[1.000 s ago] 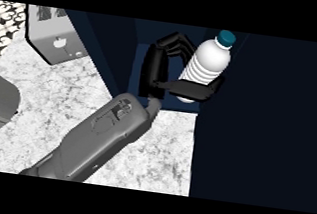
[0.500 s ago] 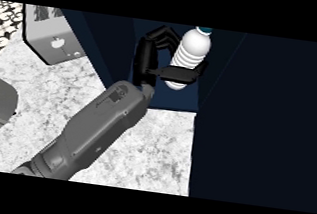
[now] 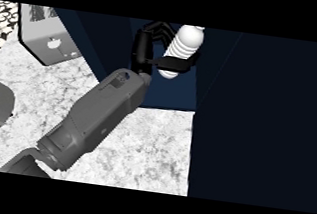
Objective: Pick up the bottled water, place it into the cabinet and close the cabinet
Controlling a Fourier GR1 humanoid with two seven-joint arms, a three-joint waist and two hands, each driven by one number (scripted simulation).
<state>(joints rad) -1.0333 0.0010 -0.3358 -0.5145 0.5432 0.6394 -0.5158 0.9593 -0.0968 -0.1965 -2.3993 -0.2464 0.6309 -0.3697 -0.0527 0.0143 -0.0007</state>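
I am holding the white, ribbed plastic water bottle [image 3: 182, 49] in the black left hand [image 3: 156, 53], with the thumb and fingers curled around its lower half so that the body stays upright and cannot roll out as I am reaching forward. The bottle is sitting up inside the dark blue cabinet opening [image 3: 182, 89], near the top of the view, with its upper end pointing away from me; I cannot see the cap. The grey forearm [image 3: 100, 116] is stretching diagonally across the speckled white stone counter [image 3: 141, 147], because the cabinet lies at the far edge and the arm has to extend to get there. I cannot tell whether the bottle's base is touching the cabinet floor, so I judge the placing step unfinished and the release not yet due. The dark cabinet door [image 3: 272, 119] is standing open at the right, leaving the way in clear; closing it remains. The right hand is not showing. A grey boxy appliance [image 3: 48, 39] is sitting at the left, well apart.
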